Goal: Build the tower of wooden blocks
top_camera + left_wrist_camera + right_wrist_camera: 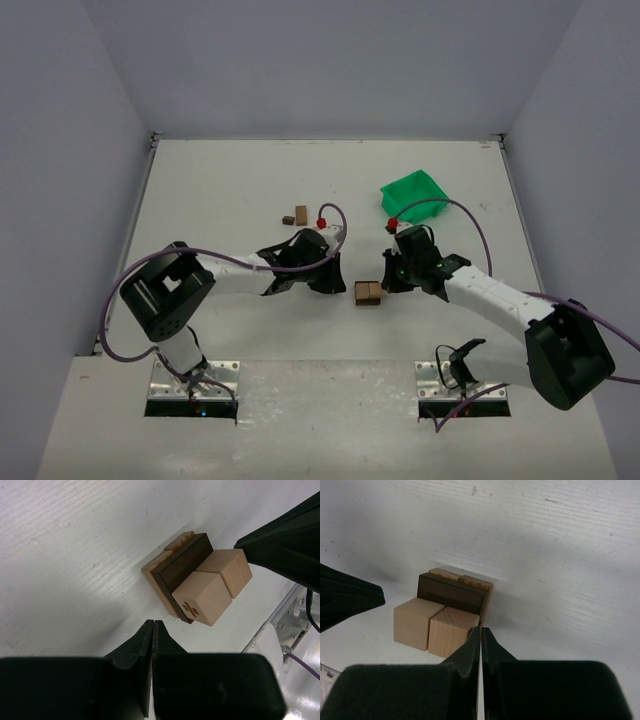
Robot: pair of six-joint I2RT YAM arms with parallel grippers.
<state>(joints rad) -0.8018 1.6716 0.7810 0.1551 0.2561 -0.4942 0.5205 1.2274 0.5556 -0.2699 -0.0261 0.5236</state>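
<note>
- Top external view: the wood block tower [368, 292], for now a low huddle of tan and dark brown pieces, sits near the middle of the white table [230, 180]. The left arm [230, 265] reaches in from one side and the right arm [490, 293] from the other.
- Farther back and well apart from it, a green bin [415, 192] sits to the right. Two loose blocks [294, 216], one dark and one tan, lie just beside each other to the left.
- Purple cables [115, 310] loop along both arms.
- Left wrist view: the left gripper [153, 626] has its jaws pressed together with nothing between them. Its tips stop short of the blocks, with a strip of bare table between.
- Two pale cubes [225, 570] stand side by side, touching. The nearer one bears a small dark cross-shaped mark [190, 608].
- A dark brown slab [182, 562] lies flat under the cubes, and tan pieces [155, 577] lie beneath it.
- Right wrist view: the right gripper [480, 631] is likewise closed and empty. Its tips overlap one cube in the frame, and whether they touch it cannot be told.
- In each wrist view the opposite gripper shows as a dark wedge at the edge, close beside the cubes.
</note>
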